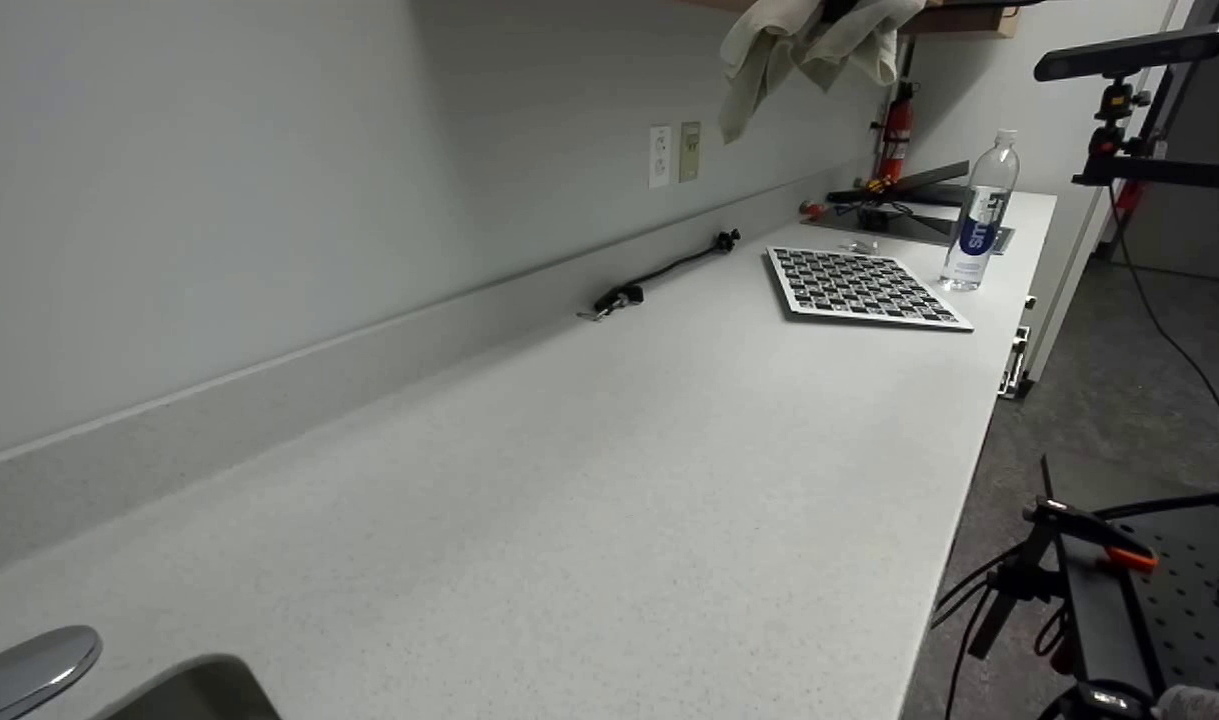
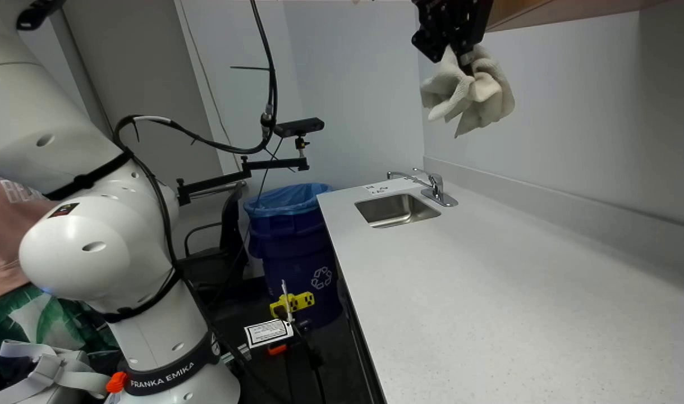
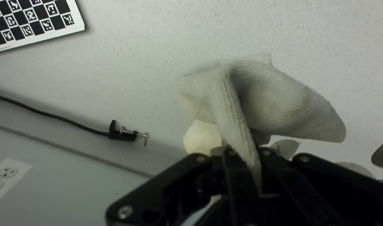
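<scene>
The hand (image 2: 466,64) grips the cloth (image 2: 479,106), which hangs beneath it, above the tabletop (image 2: 487,314). Its long axis looks unclear.

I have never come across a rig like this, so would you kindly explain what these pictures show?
The machine is a single white robot arm, marked Franka Emika, that ends in a black gripper. Two pictures are taken from outside the robot, looking along the countertop from different places; the wrist view is taken from just behind the gripper, looking past it. On the countertop are a checkered marker board, an upright clear water bottle and, near the wall, a black gooseneck clamp. A metal sink with a faucet is set into it. The gripper pinches a crumpled off-white cloth, which hangs in the air above the countertop.
</scene>
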Tool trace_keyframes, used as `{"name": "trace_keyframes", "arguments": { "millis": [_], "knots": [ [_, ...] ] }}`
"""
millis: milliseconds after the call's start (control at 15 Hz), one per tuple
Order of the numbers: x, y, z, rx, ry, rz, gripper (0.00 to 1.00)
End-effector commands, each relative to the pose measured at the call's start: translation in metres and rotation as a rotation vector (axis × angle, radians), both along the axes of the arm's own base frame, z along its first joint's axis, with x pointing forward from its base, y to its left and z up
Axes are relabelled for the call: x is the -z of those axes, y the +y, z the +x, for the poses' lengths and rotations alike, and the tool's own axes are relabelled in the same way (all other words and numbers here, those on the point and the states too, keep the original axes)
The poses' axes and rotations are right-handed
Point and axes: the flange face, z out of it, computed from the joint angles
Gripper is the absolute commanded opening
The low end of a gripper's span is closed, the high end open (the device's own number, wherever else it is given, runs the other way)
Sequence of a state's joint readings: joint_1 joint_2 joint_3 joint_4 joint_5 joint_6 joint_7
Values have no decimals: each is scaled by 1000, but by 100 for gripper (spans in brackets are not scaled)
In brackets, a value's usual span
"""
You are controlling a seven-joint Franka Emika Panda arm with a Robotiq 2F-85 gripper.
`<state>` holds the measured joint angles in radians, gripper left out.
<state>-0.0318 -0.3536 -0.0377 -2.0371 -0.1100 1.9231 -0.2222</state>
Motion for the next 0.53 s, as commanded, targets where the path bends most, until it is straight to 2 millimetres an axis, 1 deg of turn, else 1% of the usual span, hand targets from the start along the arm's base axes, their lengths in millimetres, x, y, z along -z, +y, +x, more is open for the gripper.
{"name": "trace_keyframes", "arguments": {
  "millis": [0, 200, 467],
  "knots": [
    [-2, -1, -4, 1, -12, -6, 2],
    [-11, -4, -5, 15, -61, 4, 2],
    [-28, -7, -6, 20, -136, 12, 2]
  ]
}}
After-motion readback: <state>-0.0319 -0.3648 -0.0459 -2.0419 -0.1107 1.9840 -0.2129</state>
